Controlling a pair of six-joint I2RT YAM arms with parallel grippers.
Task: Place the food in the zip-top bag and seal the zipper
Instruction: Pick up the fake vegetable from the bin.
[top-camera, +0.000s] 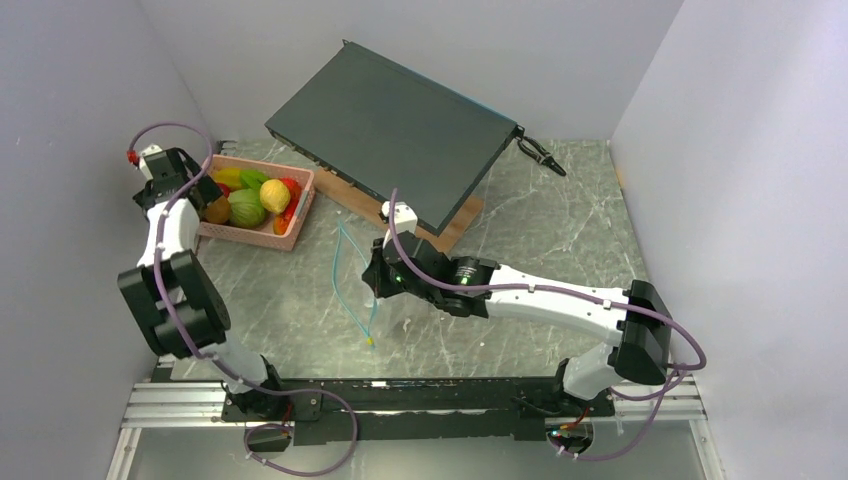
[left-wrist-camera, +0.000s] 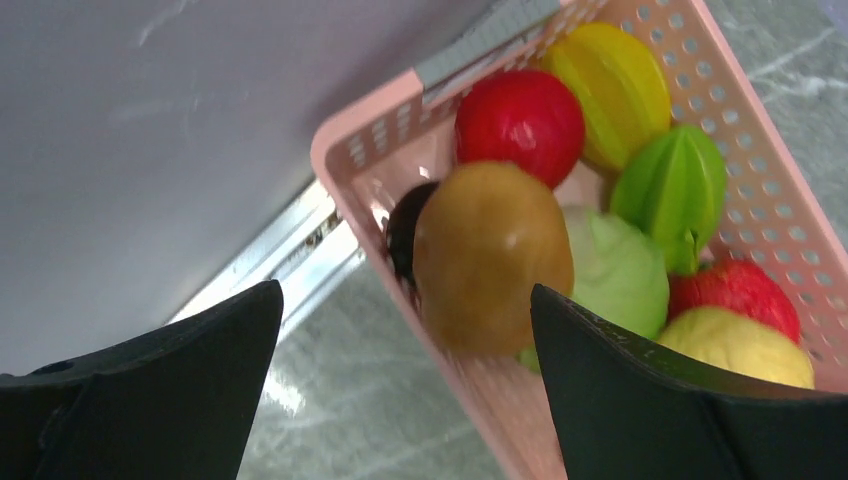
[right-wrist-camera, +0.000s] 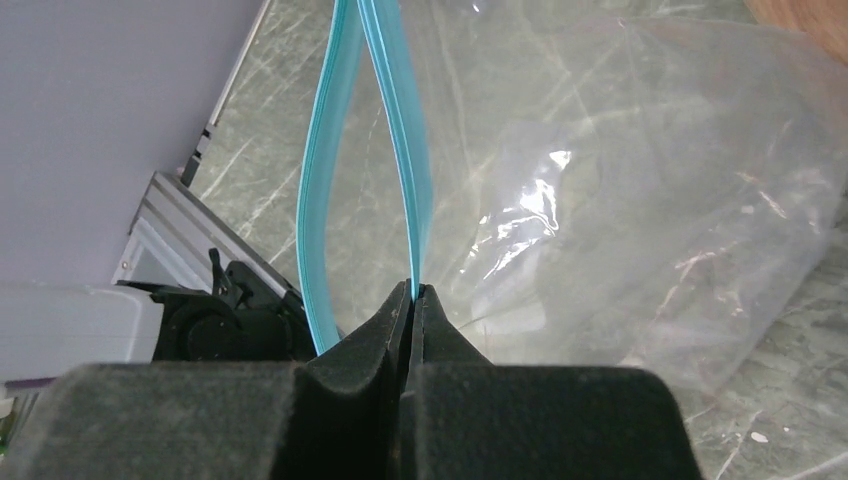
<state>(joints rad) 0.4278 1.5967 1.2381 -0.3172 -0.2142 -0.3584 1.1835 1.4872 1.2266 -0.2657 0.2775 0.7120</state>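
Note:
The food lies in a pink basket (top-camera: 291, 232) at the back left: a brown fruit (left-wrist-camera: 490, 255), a red one (left-wrist-camera: 520, 120), a yellow one (left-wrist-camera: 612, 85), green ones (left-wrist-camera: 672, 185) and others. My left gripper (top-camera: 203, 188) is open and empty, its jaws (left-wrist-camera: 405, 292) wide apart just above the basket's left end and the brown fruit. The clear zip-top bag (right-wrist-camera: 620, 200) hangs from my right gripper mid-scene. Its teal zipper (top-camera: 352, 285) gapes, the two strips apart. My right gripper (right-wrist-camera: 413, 290) is shut on one zipper strip (right-wrist-camera: 408, 180); it also shows in the top view (top-camera: 376, 282).
A flat black device (top-camera: 390, 130) leans on a wooden board (top-camera: 462, 226) at the back. A small black tool (top-camera: 541, 156) lies at the back right. Walls stand close on the left, back and right. A metal rail (top-camera: 400, 402) runs along the near edge.

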